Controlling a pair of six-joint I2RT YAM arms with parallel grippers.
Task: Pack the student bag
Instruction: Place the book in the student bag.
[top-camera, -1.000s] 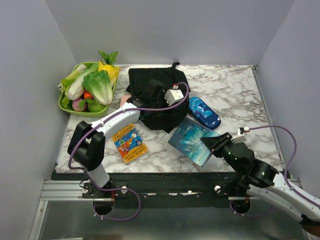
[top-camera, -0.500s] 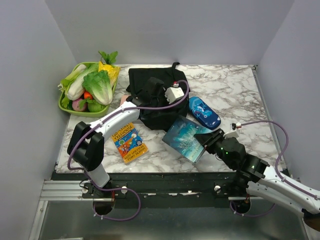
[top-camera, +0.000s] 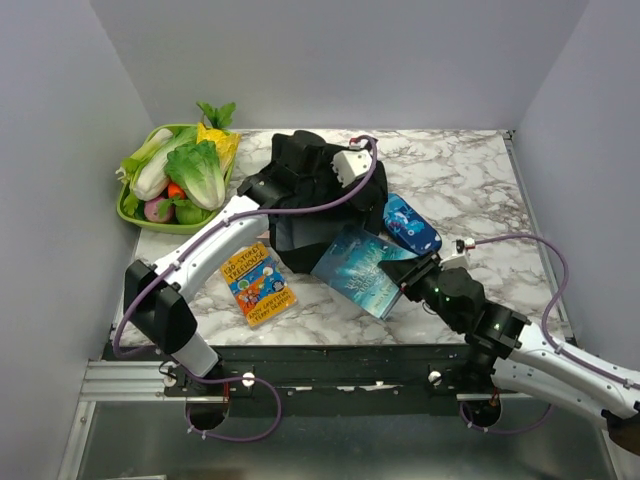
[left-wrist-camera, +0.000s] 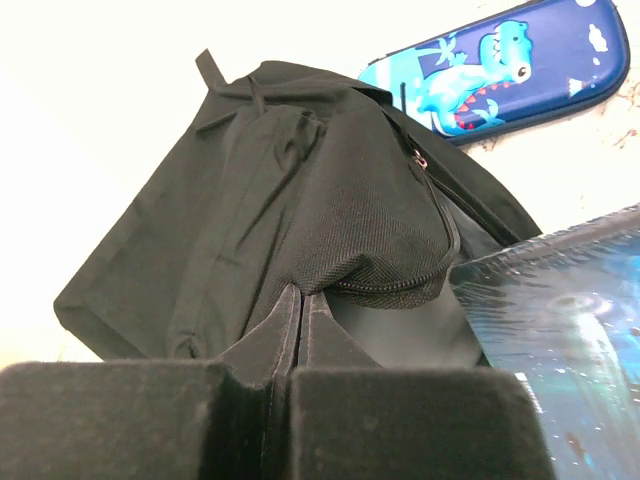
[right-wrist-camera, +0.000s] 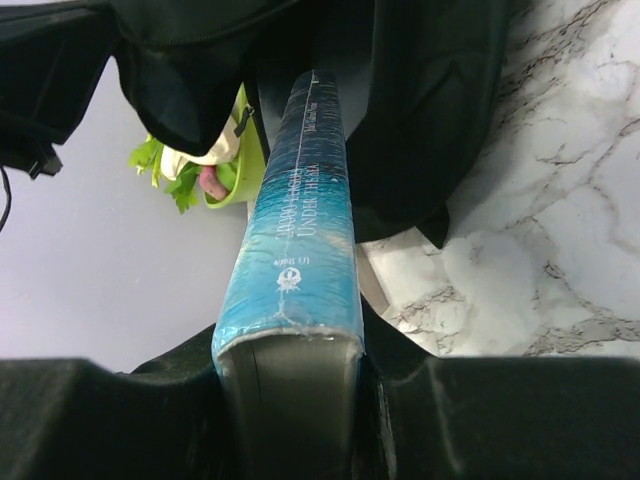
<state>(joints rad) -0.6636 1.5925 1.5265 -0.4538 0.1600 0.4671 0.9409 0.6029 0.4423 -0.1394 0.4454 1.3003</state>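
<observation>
The black student bag (top-camera: 362, 205) lies at the table's middle back. My left gripper (top-camera: 300, 175) is shut on a fold of its fabric beside the zipper and holds that edge raised, so the mouth gapes; in the left wrist view (left-wrist-camera: 300, 300) the pinched cloth (left-wrist-camera: 300, 180) takes up the middle of the frame. My right gripper (top-camera: 410, 282) is shut on the near end of a blue book (top-camera: 360, 268). The book's far end lies at the bag's mouth. In the right wrist view the book's spine (right-wrist-camera: 300, 220) runs from my right gripper (right-wrist-camera: 290, 400) into the bag's black fabric (right-wrist-camera: 430, 100).
A blue dinosaur glasses case (top-camera: 410, 225) lies right of the bag and shows in the left wrist view (left-wrist-camera: 500, 70). A small orange book (top-camera: 258, 285) lies front left. A green tray (top-camera: 135, 212) of toy vegetables stands at the back left.
My left gripper has lifted the bag's edge up and back, opening its mouth. My right gripper has carried the blue book leftward to the bag's opening.
</observation>
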